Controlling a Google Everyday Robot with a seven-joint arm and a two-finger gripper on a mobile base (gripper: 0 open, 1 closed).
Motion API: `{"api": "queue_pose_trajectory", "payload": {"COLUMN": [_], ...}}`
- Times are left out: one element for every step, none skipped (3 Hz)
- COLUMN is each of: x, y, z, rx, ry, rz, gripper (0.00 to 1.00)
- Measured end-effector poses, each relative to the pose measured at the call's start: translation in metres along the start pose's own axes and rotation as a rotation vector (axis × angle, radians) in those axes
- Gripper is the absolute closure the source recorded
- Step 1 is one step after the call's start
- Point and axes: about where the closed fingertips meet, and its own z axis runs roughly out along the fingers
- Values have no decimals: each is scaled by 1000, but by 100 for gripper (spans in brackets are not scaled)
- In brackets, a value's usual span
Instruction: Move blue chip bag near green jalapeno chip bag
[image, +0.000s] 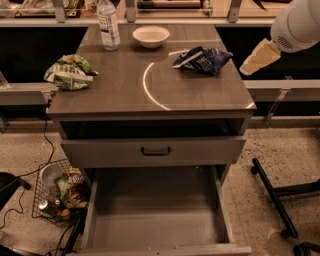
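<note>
The blue chip bag (202, 58) lies on the grey cabinet top (150, 85) at the back right, wrinkled, with a white band toward its left end. The green jalapeno chip bag (69, 72) lies at the left edge of the same top. My gripper (258, 57) hangs at the upper right, beyond the cabinet's right edge, a short way right of the blue bag and apart from it. It holds nothing.
A white bowl (151, 35) and a clear water bottle (108, 23) stand at the back of the top. The bottom drawer (155, 215) is pulled out. A wire basket (62, 195) with trash sits on the floor at left. A black chair base (280, 195) is at right.
</note>
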Motion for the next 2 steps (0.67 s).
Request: {"api": "queue_pose_trajectory", "payload": {"x": [0, -8], "y": [0, 5], "z": [0, 15], "rx": [0, -13], "ry": [0, -18], "rz": [0, -4], "gripper": [0, 0]}}
